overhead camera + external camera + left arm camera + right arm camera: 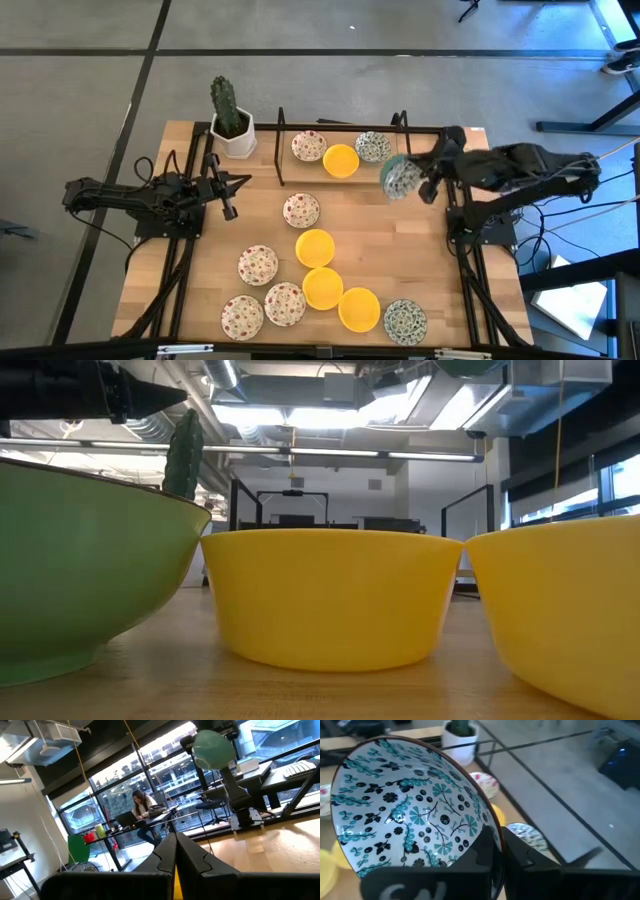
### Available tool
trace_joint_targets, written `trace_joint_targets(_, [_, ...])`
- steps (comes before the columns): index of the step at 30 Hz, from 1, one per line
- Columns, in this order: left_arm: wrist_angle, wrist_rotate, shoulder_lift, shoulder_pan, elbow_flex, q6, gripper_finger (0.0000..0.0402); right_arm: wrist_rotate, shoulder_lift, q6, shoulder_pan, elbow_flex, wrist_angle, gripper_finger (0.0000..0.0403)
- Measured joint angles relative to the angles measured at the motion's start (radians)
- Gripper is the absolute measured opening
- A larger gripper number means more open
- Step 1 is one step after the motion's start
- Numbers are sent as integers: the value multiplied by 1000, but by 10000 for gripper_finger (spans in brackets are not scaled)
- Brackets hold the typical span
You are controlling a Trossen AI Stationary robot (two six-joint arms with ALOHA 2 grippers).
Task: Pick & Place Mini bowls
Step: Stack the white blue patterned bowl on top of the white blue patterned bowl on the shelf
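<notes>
Several mini bowls lie on the wooden table (200,250): red-speckled (300,210), yellow (315,247) and one blue-green patterned (405,321). Three more sit inside a black frame (280,150) at the far edge. My right gripper (425,182) is shut on another blue-green patterned bowl (400,178), held above the table near the frame's right end. My left gripper (228,190) waits shut over the table's left side, touching nothing. My right gripper grips the patterned bowl by its rim (492,832), one finger (477,852) inside the bowl and the other (520,857) outside against the wall. The bowl is lifted clear of the table and tipped up on edge, with its patterned inside (405,810) facing the wrist camera.
A white pot with a cactus (230,120) stands at the far left corner beside the frame. The bowls on the table cluster toward the near edge, from left of the middle to just right of it. Bare wood lies along the table's right side (430,250).
</notes>
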Motion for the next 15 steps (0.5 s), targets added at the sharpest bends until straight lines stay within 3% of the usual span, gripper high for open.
trace_joint_targets(4, [0, 0, 0, 0, 0, -1, 7, -10, -4, -44, -66, 0, 32, 14])
trace_joint_targets(7, [0, 0, 0, 0, 0, -3, 7, -61, 12, -126, -129, 0, 152, 14])
trace_joint_targets(11, [0, 0, 0, 0, 0, -5, 8, -203, 62, -272, -253, 19, 348, 14])
trace_joint_targets(15, [-1, 0, 0, 0, 0, -5, 8, -307, 177, -318, -403, 146, 351, 14])
